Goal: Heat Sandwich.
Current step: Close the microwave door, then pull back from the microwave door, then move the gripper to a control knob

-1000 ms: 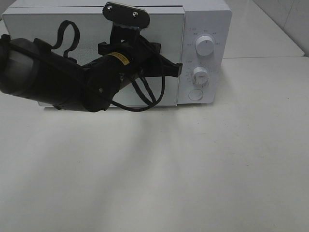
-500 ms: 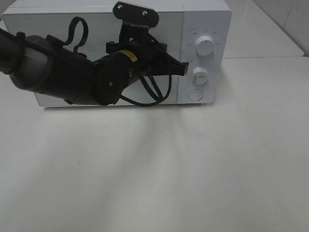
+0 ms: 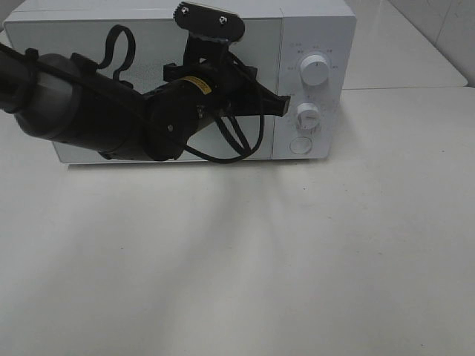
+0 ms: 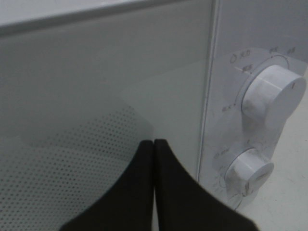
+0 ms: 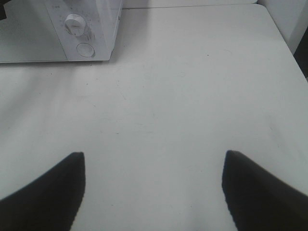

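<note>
The sandwich is out of view in every frame. A white microwave [image 3: 315,30] stands at the back of the table with its door [image 3: 89,44] closed. My left gripper [image 3: 280,106] is shut and empty, its tip at the door's right edge, level with the lower knob [image 3: 307,116]. In the left wrist view the closed fingers [image 4: 154,142] point at the door glass beside the control panel, with the upper knob [image 4: 274,94] and lower knob [image 4: 249,169] close by. My right gripper [image 5: 154,153] hangs open over bare table, holding nothing.
The control panel carries an upper knob [image 3: 315,72] and a round button [image 3: 300,144] at its foot. The right wrist view shows the microwave [image 5: 96,19] far off and the table's edge [image 5: 281,33] to one side. A black cable [image 3: 241,144] loops under the left arm.
The left arm shifted right and slightly up along the door, bringing its shut tip to the door's right edge; it has stayed still for the last half second.
</note>
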`<state>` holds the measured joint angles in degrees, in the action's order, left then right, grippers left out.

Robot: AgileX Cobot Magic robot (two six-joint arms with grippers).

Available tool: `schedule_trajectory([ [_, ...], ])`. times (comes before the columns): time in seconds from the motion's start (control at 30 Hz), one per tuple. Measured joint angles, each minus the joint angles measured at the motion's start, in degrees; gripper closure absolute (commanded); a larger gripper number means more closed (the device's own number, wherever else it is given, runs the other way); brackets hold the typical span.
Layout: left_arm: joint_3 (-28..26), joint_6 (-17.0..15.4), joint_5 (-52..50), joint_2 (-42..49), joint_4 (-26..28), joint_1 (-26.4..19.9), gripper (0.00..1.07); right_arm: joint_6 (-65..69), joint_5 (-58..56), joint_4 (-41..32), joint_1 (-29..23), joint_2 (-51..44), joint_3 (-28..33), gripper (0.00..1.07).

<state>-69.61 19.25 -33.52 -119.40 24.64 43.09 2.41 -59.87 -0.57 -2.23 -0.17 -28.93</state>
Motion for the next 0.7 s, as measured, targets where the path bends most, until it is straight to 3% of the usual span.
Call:
schedule_trajectory([
  [0.17, 0.6, 0.5, 1.5, 1.0, 0.9, 0.0, 1.07, 0.0, 0.0, 0.0, 0.0, 0.0, 0.0, 0.32],
  [0.43, 6.2, 0.9, 0.9, 5.0, 3.7, 0.3, 1.07, 0.0, 0.0, 0.0, 0.0, 0.0, 0.0, 0.32],
  [0.47, 7.3, 0.9, 3.2, 6.1, 3.9, 0.7, 0.95, 0.0, 0.0, 0.0, 0.0, 0.0, 0.0, 0.32],
  [0.5, 7.3, 0.9, 3.2, 6.1, 3.9, 0.7, 0.95, 0.0, 0.0, 0.0, 0.0, 0.0, 0.0, 0.32],
  [0.53, 7.8, 0.9, 5.2, 6.8, 4.0, 0.9, 0.85, 0.0, 0.0, 0.0, 0.0, 0.0, 0.0, 0.32],
  [0.6, 8.7, 1.0, 11.5, 8.8, 4.1, 1.0, 0.62, 0.0, 0.0, 0.0, 0.0, 0.0, 0.0, 0.32],
  [0.63, 8.7, 1.0, 13.5, 9.5, 4.2, 1.0, 0.33, 0.0, 0.0, 0.0, 0.0, 0.0, 0.0, 0.32],
  [0.67, 8.7, 1.0, 13.5, 9.5, 4.2, 1.0, 0.33, 0.0, 0.0, 0.0, 0.0, 0.0, 0.0, 0.32],
  [0.7, 8.8, 1.0, 16.0, 10.1, 4.2, 1.0, 0.18, 0.0, 0.0, 0.0, 0.0, 0.0, 0.0, 0.32],
])
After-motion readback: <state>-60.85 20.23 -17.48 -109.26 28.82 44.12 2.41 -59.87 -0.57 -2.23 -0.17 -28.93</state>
